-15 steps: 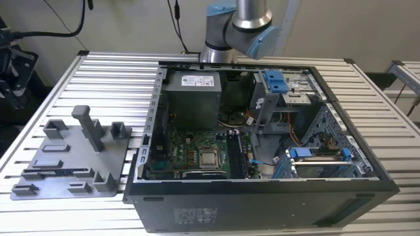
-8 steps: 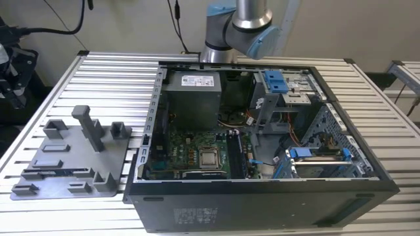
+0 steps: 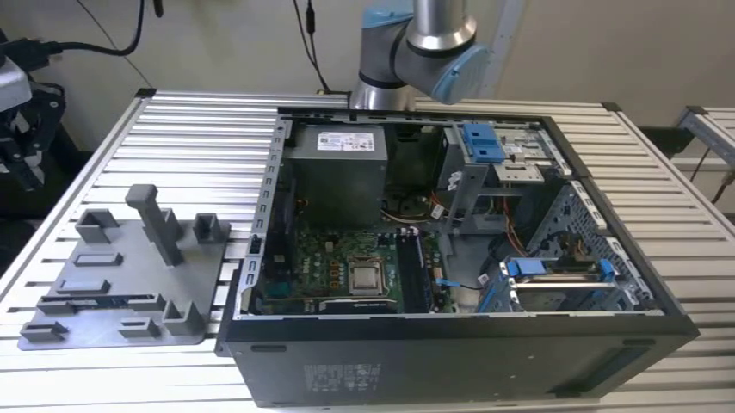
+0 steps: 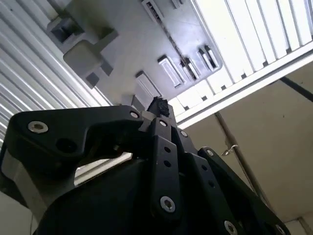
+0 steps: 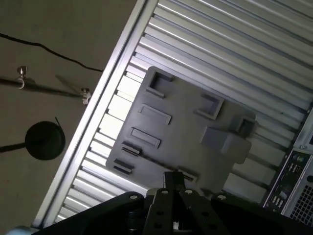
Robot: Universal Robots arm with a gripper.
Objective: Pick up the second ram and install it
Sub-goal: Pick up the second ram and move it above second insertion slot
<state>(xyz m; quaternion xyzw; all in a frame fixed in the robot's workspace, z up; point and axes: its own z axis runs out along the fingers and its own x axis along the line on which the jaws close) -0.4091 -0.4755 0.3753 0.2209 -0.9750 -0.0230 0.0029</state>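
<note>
Your exterior view looks steeply down over the table (image 3: 195,129); both wrist views, seemingly high, share the grey tray (image 4: 132,44) (image 5: 186,132).

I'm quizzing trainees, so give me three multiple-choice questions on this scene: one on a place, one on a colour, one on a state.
1. Where is the tray relative to the computer case? A inside it; B on the exterior view's left of it; C on top of it.
2. The tray's colour? A red; B yellow; C grey.
3. The case is: A open; B closed; C wrapped.
Answers: B, it sits on the table beside the case; C, its plastic is grey; A, the motherboard shows.
</note>
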